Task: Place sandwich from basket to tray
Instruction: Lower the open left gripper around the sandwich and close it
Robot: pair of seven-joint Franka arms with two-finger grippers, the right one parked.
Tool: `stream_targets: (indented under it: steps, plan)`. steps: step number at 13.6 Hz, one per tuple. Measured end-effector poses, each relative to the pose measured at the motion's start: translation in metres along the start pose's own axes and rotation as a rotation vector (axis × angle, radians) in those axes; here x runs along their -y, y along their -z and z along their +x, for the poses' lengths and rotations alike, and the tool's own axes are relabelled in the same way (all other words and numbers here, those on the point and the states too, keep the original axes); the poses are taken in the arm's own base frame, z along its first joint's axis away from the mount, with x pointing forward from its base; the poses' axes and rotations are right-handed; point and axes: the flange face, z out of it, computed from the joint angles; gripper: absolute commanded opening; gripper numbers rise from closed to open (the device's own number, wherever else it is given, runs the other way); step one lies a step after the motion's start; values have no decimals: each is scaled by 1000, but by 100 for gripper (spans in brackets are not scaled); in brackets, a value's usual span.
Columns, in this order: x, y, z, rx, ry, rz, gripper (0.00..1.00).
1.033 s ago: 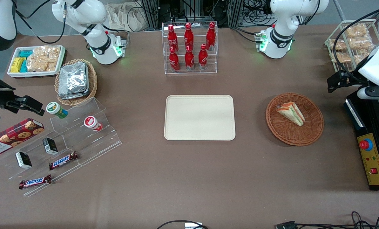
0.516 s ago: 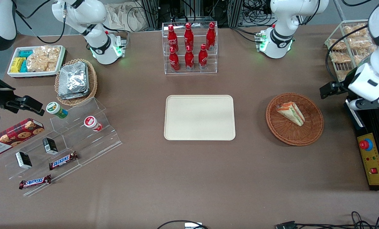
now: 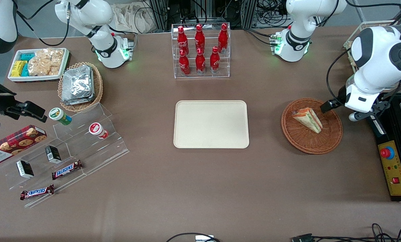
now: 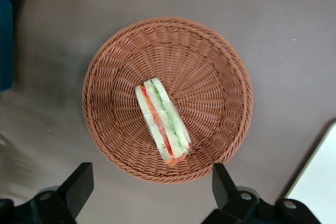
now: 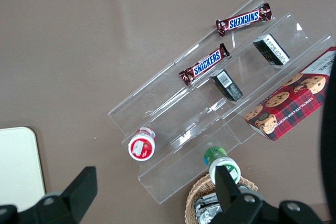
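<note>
The sandwich (image 3: 308, 119), a white wedge with green, orange and red filling, lies in the round reddish-brown basket (image 3: 301, 144). The cream tray (image 3: 211, 124) lies empty at the table's middle, toward the parked arm's end from the basket. My left gripper (image 3: 339, 111) hovers above the basket's rim on the side toward the working arm's end, open and empty. In the left wrist view the sandwich (image 4: 161, 120) lies in the basket (image 4: 220, 77), the open gripper (image 4: 151, 187) holds nothing with its fingers well apart, and a corner of the tray (image 4: 320, 187) shows.
A black control box (image 3: 393, 168) with a red button stands at the working arm's end, close to the basket. A wire rack of snack packets (image 3: 351, 47) stands near it, farther from the camera. A clear rack of red bottles (image 3: 200, 50) stands farther than the tray.
My left arm has swung in from over the control box toward the basket, and the gripper is now above the basket's rim. The sandwich, basket and tray have not moved.
</note>
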Motion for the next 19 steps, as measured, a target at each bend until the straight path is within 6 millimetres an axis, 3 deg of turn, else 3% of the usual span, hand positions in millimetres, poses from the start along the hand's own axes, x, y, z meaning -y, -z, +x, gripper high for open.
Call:
stream_targets:
  steps: [5, 12, 19]
  plan:
    - [0, -54, -17, -49, 190, -35, 100]
    - [-7, -124, -30, -75, 281, -62, 100]
    - [-8, -162, -33, -61, 326, -57, 100]
